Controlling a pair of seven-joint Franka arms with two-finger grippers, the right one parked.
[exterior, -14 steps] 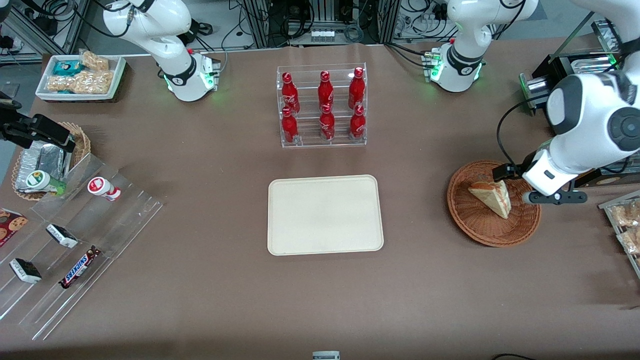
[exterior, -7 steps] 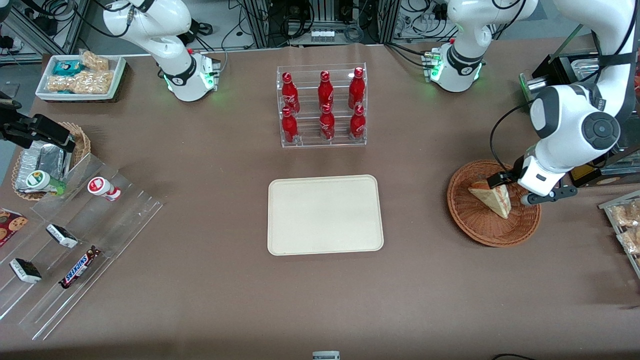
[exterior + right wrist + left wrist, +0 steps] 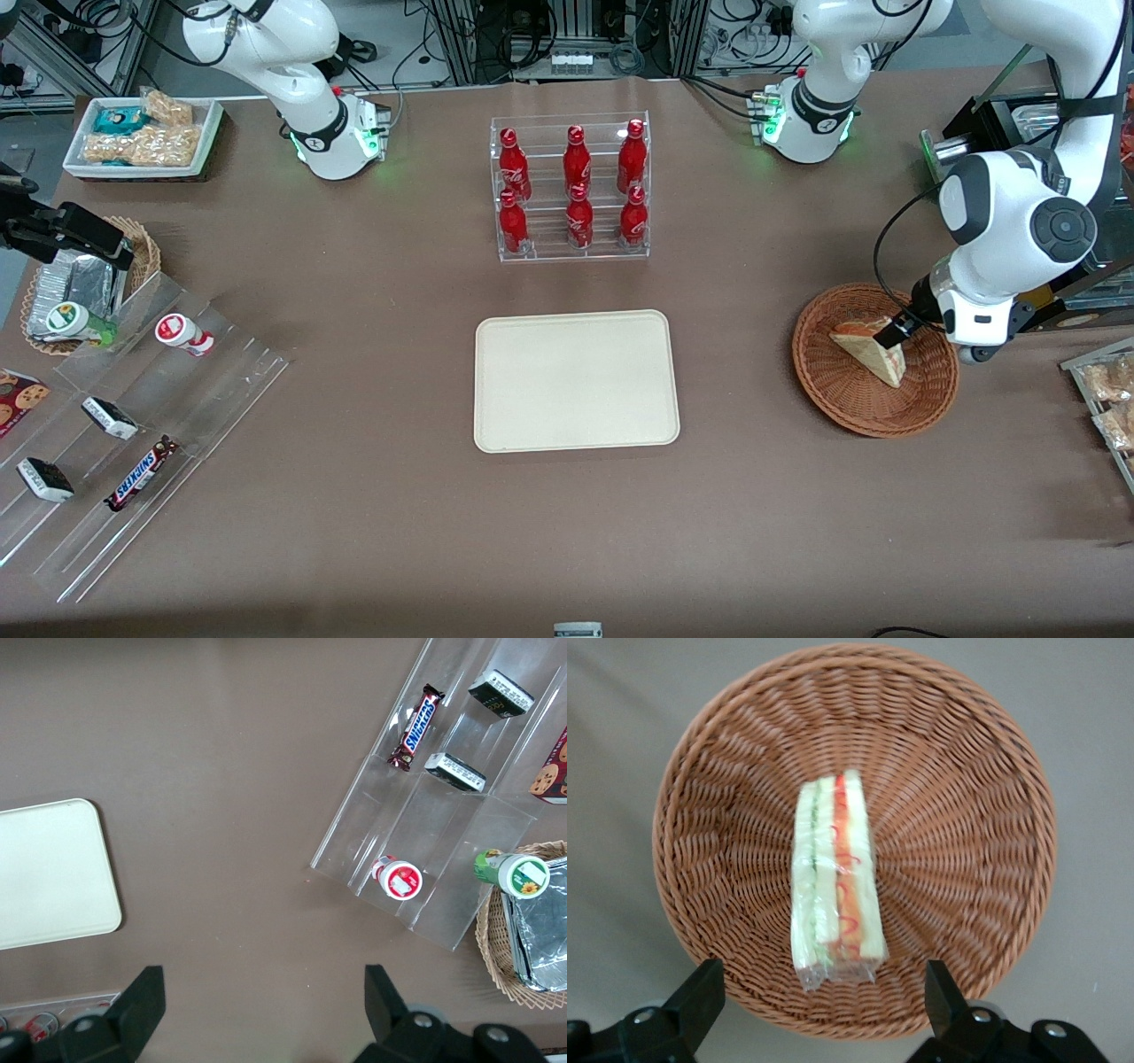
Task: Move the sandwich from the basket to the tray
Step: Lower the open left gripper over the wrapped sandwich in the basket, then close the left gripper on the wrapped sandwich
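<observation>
Tray lies flat at table centre, nearest the front camera of the task items, bare brown table all round its rim. Basket sits toward the working arm's end, well apart from the tray. Sandwich lies in the basket. Wrist view alone shows its cut edge up, red and green layers, wicker wall clear on both sides. Gripper hangs above the sandwich, fingers spread wide, holding nothing.
</observation>
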